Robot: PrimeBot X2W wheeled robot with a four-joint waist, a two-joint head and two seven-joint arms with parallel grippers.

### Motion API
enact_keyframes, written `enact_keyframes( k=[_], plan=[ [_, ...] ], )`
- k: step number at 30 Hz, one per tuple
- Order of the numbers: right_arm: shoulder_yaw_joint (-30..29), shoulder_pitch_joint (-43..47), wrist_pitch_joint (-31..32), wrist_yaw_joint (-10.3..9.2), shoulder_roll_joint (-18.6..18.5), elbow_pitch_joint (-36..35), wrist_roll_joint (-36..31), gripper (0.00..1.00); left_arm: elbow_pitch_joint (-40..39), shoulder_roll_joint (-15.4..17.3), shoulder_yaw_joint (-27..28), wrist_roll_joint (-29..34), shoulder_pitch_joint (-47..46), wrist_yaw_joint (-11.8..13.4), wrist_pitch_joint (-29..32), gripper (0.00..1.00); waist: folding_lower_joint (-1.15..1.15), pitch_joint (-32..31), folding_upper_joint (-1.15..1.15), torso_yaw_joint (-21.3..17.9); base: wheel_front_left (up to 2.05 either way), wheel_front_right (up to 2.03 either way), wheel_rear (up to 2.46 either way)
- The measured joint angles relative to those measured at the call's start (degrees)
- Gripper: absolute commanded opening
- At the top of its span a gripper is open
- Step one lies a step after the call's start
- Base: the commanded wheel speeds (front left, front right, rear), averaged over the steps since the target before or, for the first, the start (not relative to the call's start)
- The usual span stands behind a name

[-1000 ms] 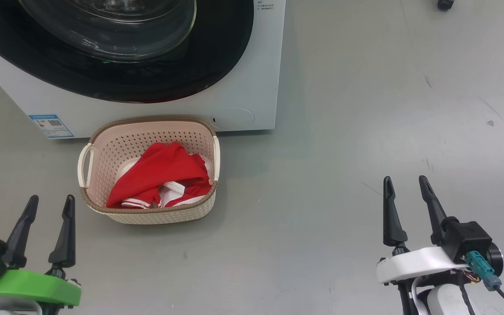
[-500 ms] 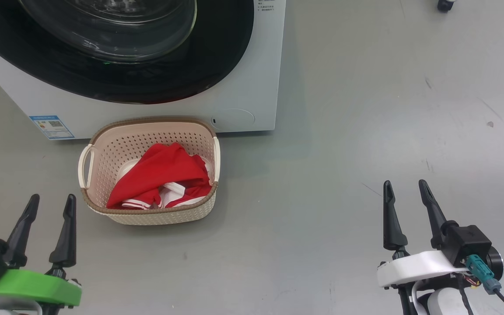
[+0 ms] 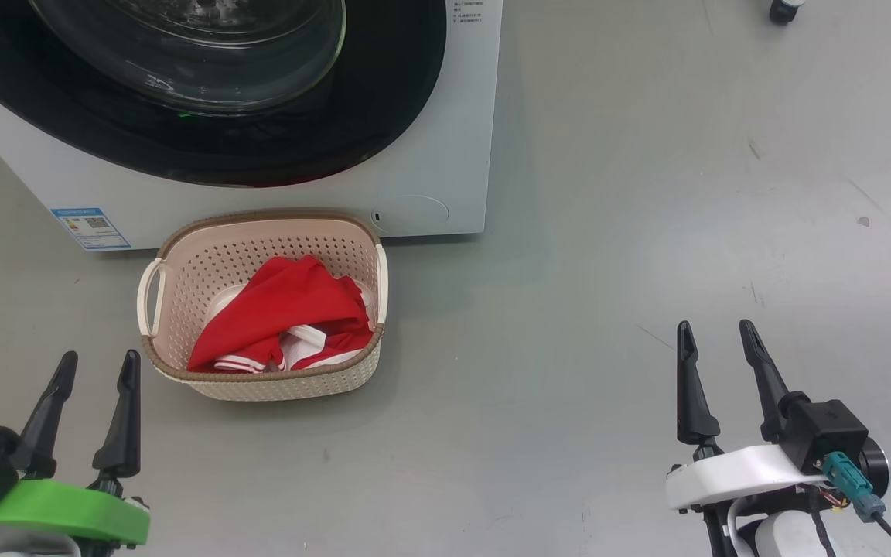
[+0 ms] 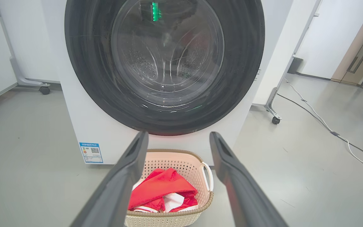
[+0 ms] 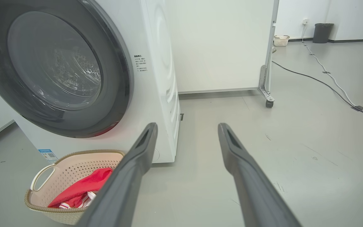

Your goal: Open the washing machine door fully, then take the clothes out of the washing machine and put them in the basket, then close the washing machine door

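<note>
In the head view, the basket (image 3: 267, 214) is sitting on the floor against the front of the washing machine (image 3: 461, 155), with the clothes (image 3: 291, 309) lying inside it. The left gripper (image 3: 100, 357) is hanging near the basket's near left corner, jaws spread and empty. The right gripper (image 3: 713, 326), likewise spread and empty, is hanging well apart to the right.

In the left wrist view, the washing machine door (image 4: 83, 63) is facing the fingers squarely, straight ahead above the basket, seemingly sitting flush.

In the right wrist view, the door is lying off to the left, aslant, so the left gripper is looking better placed for any last press.
</note>
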Motion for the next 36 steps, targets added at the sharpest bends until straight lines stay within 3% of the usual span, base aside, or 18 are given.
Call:
enact_keyframes(
  k=[34, 35, 36],
  plan=[
    [0.13, 0.43, 0.00, 0.00, 0.00, 0.09, 0.00, 1.00, 0.22, 1.05, -0.66, -2.55, 0.31, 0.00, 0.00, 1.00, 0.00, -0.82, 0.00, 0.24, 0.00, 0.00, 0.00],
    [0.13, 0.44, 0.01, 0.02, 0.04, 0.49, 0.01, 0.00, 0.55, 0.86, -0.77, -2.83, 0.32, 0.04, 0.03, 0.00, 0.00, -0.88, 0.00, 0.24, 0.00, 0.00, 0.00],
    [0.15, 0.58, 0.02, 0.02, 0.13, 1.07, 0.01, 0.00, 1.11, 0.32, -1.03, -2.83, 0.35, 0.09, 0.09, 0.00, 0.00, -0.89, 0.00, 0.24, 0.00, 0.00, 0.00]
  ],
)
